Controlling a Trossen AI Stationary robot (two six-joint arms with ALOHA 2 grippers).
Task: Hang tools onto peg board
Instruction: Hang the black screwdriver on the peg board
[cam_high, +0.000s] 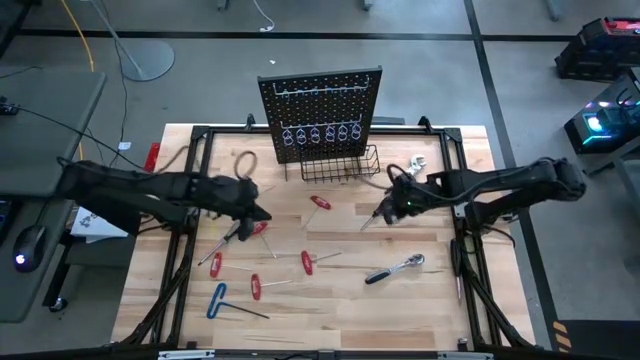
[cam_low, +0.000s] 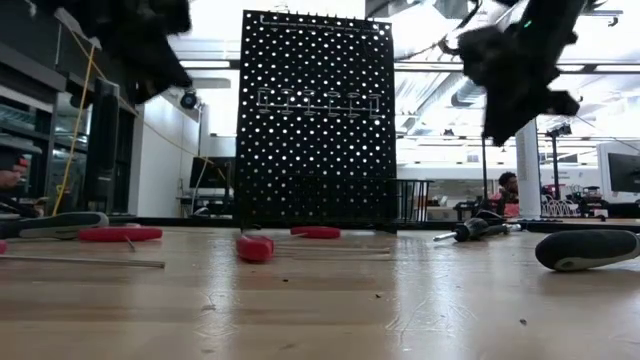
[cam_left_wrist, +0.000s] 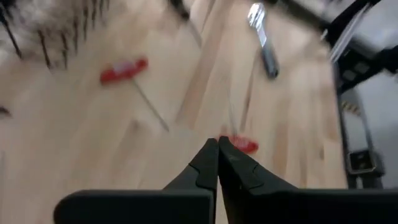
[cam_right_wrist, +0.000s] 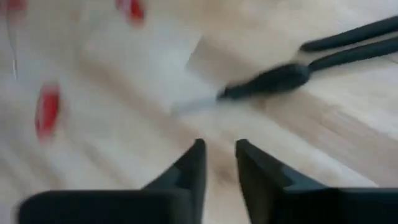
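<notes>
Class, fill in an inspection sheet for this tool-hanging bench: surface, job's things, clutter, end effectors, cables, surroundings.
Surface: wooden table, bare planks inside a black frame.
Job's things: peg board upright at the back, wire basket at its base; red-handled T-handle keys, blue T-handle key and chrome ratchet lying flat, none hung.
Clutter: nothing seen.
End effectors: left end effector shut, empty, above a red T-handle key; right end effector slightly open, empty, near black-handled long-nose pliers.
Cables: yellow cable on the floor.
Surroundings: person seated far behind.
</notes>
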